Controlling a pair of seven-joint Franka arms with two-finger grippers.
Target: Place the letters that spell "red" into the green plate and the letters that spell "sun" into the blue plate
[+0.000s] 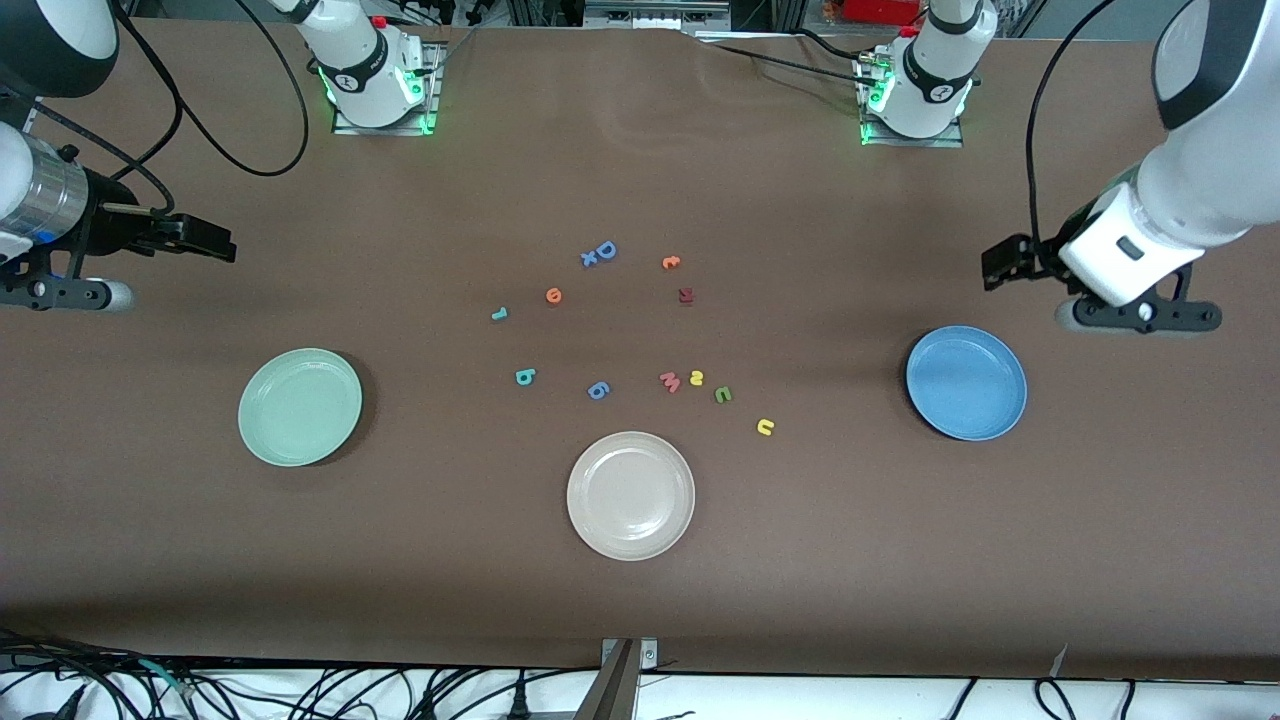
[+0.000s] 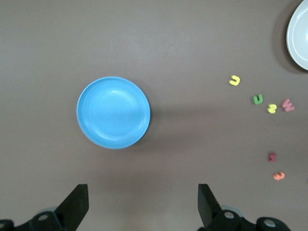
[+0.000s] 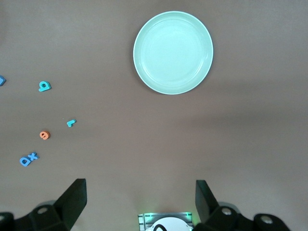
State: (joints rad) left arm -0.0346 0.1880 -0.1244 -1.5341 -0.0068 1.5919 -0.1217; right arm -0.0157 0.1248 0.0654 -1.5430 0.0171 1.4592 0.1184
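The brown table (image 1: pixel 640 600) is flat and dull. Three smooth round plates sit on it: the green plate (image 1: pixel 300 407) at the right arm's end, the blue plate (image 1: pixel 966 383) at the left arm's end, and a cream plate (image 1: pixel 631 495) nearest the camera. Small soft letters lie between them: teal r (image 1: pixel 499 314), orange e (image 1: pixel 553 296), teal d (image 1: pixel 525 377), yellow s (image 1: pixel 697 378), green n (image 1: pixel 723 395), yellow u (image 1: pixel 765 427). The left gripper (image 2: pixel 142 202) and right gripper (image 3: pixel 140 197) hang over bare table, fingers spread, holding nothing.

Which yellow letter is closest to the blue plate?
The yellow "u". It lies nearer the blue plate than the yellow "s", which sits beside the pink letter.
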